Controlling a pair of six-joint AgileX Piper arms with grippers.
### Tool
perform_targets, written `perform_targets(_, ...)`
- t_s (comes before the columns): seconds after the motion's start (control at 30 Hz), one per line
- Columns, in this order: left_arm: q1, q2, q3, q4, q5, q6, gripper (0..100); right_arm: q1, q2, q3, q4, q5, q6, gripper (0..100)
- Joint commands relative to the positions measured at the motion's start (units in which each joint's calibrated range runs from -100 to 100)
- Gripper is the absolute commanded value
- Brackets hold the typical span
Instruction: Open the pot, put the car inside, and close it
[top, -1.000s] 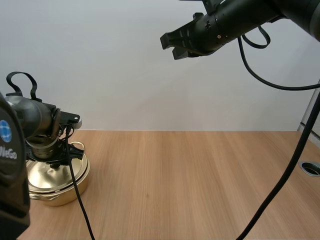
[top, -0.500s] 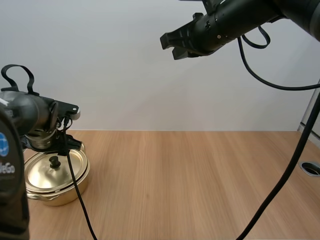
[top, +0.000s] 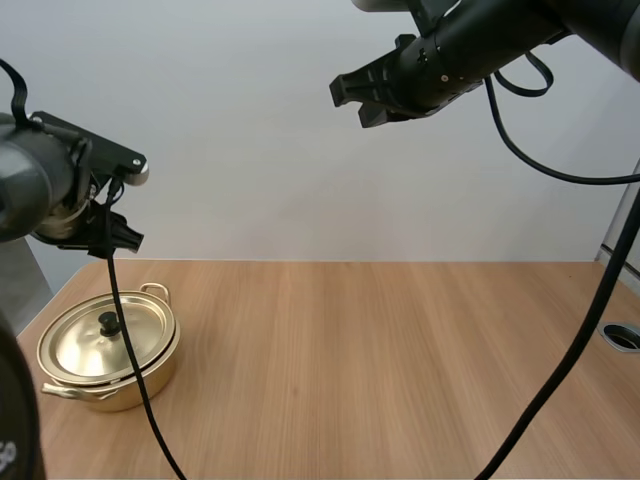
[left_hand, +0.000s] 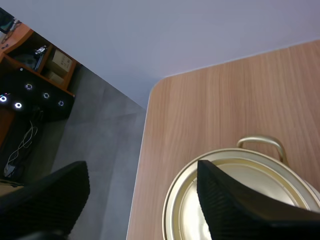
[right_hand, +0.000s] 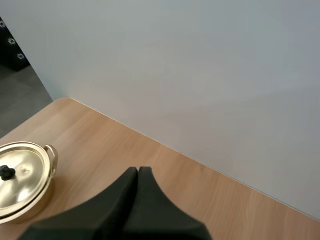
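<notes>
**High view.** Your left tool (top: 112, 232) hangs in the air above the pot (top: 150, 375). The pot sits on the table (top: 400, 360) below the tool, near the table's edge. The lid (top: 85, 345) is on, with its black knob (top: 108, 322) upright at the centre. Your right tool (top: 352, 100) is raised high, and the pot lies far below it and well off to its side. The knob is a small target. If the left tool comes down off-centre it would likely land on the polished lid, skid, and could push the pot toward the edge.

**Left wrist view.** The left tool (left_hand: 140, 170) has its fingers spread wide with nothing between them. The pot is directly beneath, and one finger covers part of the lid (left_hand: 250, 182). A loop handle (left_hand: 262, 142) shows just beyond that finger. The table's side edge runs under the gap between the fingers, so there is little room if the pot slides.

**Right wrist view.** The right tool (right_hand: 137, 172) has its fingers pressed together into one dark wedge and holds nothing. The pot (right_hand: 37, 197) stands well apart from it, low and to one side. It is shallow, gold and glossy, and its lid (right_hand: 22, 167) sits flat under the knob (right_hand: 6, 172). The smooth metal looks slippery to grip. With the lid on, you cannot tell what is inside.
</notes>
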Motion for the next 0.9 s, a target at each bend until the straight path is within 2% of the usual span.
perform_targets(0.0, 0.02, -0.1, -4.2, -1.8, 3.4, -1.4, 100, 0.0, 0.0, 0.1, -3.1, 1.3, 1.2, 0)
perform_targets(0.07, 0.02, -0.4, -6.9, -2.9, 5.3, -0.2, 100, 0.0, -0.1, 0.1, -5.0, 3.1, 2.7, 0)
perform_targets(0.1, 0.02, -0.8, -7.9, -2.9, 5.6, -0.2, 96, 0.0, -0.2, 0.1, -5.9, 3.9, 3.5, 0)
perform_targets(0.13, 0.02, -1.2, -8.6, -2.9, 5.6, -0.2, 84, 0.0, -0.2, 0.1, -6.8, 4.6, 4.2, 0)
perform_targets(0.17, 0.02, -1.8, -9.3, -2.9, 5.5, -0.2, 66, 0.0, -0.5, 0.1, -7.5, 5.1, 4.6, 0)
perform_targets(0.2, -0.14, -2.4, -9.9, -2.9, 5.3, -0.2, 43, 0.0, -0.6, 0.1, -8.7, 5.3, 5.4, 0)
perform_targets(0.23, -0.35, -2.9, -10.4, -2.9, 5.3, -0.2, 15, 0.0, -1.1, 0.1, -9.8, 5.3, 6.3, 0)
perform_targets(0.27, -0.75, -3.4, -10.6, -2.9, 5.5, 0.2, 0, 0.0, -1.7, 0.1, -10.9, 5.3, 7.0, 0)
perform_targets(0.43, -4.51, -5.9, -10.6, -2.7, 8.1, 3.3, 0, 0.0, -5.7, 0.1, -13.1, 5.3, 9.0, 0)
perform_targets(0.6, -9.16, -10.7, -10.6, -2.7, 12.3, 3.3, 0, 0.0, -11.3, 3.0, -13.2, 3.8, 9.5, 0)
perform_targets(0.77, -13.12, -16.0, -10.6, -2.7, 9.1, 2.2, 0, 0.0, -16.7, 14.6, -19.3, -6.2, 13.0, 0)
perform_targets(0.87, -14.91, -18.9, -10.3, -2.8, 10.0, -6.5, 0, 0.0, -19.0, 24.5, -24.7, -16.1, 18.9, 0)
